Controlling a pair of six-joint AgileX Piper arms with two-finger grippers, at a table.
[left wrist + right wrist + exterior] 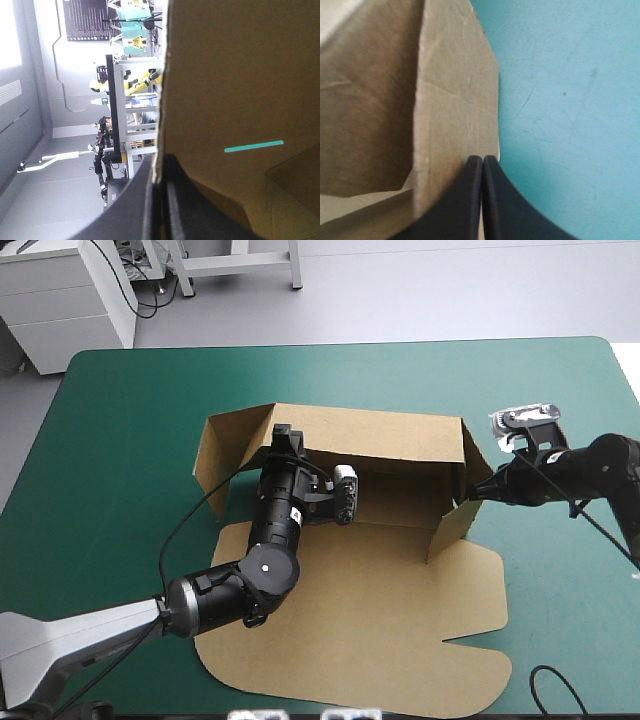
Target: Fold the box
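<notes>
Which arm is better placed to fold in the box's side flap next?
Probably the right: the right gripper, shut, rests against the right side flap from outside, ready to push inward. The left gripper is clamped on the back wall.

Arms mostly black.
Left arm (pixel 270 540): grey near link, black cylindrical joints, white marks. Right arm (pixel 600 465): rounded black; right gripper (pixel 482 162): fin fingers.

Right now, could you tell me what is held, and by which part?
The left gripper pinches the box by its back wall's edge; the right gripper holds nothing.
</notes>
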